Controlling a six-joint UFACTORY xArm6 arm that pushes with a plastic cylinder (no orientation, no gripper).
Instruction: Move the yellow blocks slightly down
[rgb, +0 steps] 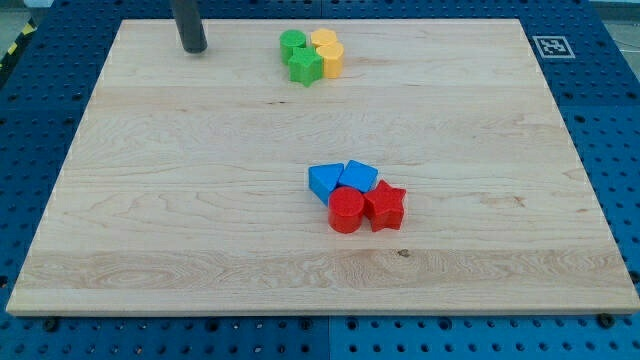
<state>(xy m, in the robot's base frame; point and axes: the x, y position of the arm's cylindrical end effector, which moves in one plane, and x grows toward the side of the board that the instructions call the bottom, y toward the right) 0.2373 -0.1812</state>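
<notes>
two yellow blocks sit near the view's top, just right of centre, packed tight against a green cylinder and a green star on their left. one yellow lies toward the top, the other just below it; their shapes are hard to make out, rounded or many-sided.

my tip rests on the bench well to the left of this cluster, touching nothing. no hand is fitted, only a straight dark rod, so nothing is held.

by my judgement the approach step is in hand and no push has begun. the next move calls for bringing my tip round above the yellows, at their top edge, then sliding a short way down. the green star touches the lower yellow, so it may get dragged along.

lower on the bench, apart from all this, lie two blue blocks, a red cylinder and a red star, touching each other.

blocks look like smooth matte plastic; the bench is pale wood with fine grain.
</notes>
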